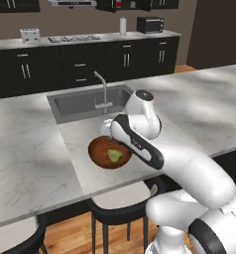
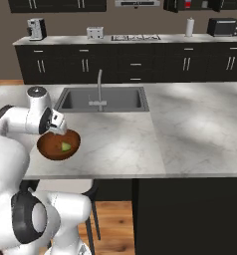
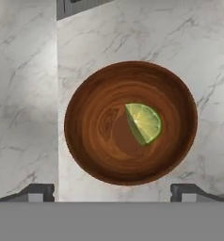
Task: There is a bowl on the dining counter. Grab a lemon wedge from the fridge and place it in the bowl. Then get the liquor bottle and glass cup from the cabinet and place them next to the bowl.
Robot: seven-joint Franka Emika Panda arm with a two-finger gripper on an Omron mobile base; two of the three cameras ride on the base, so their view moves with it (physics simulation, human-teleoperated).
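Observation:
The reddish-brown bowl [image 1: 106,153] [image 2: 58,146] [image 3: 131,122] sits on the marble dining counter [image 1: 30,144] [image 2: 190,124] just in front of the sink. A yellow-green lemon wedge [image 1: 114,156] [image 2: 65,146] [image 3: 143,123] lies inside it, right of centre in the hand view. My gripper [image 3: 113,192] [image 2: 60,132] hovers straight above the bowl, open, with nothing between its fingertips [image 3: 37,190]. High on the back wall, the black cabinet [image 1: 107,5] [image 2: 176,5] stands open with the red liquor bottle [image 1: 119,4] [image 2: 188,4] inside. The glass cup is too small to make out. The fridge is out of view.
A steel sink [image 1: 85,101] [image 2: 103,98] with a tall faucet [image 1: 104,89] [image 2: 99,87] lies just behind the bowl. Black stools [image 1: 120,208] stand under the counter's near edge. On the back counter are a toaster [image 1: 29,34], a paper towel roll [image 1: 123,25] and a microwave [image 1: 149,24].

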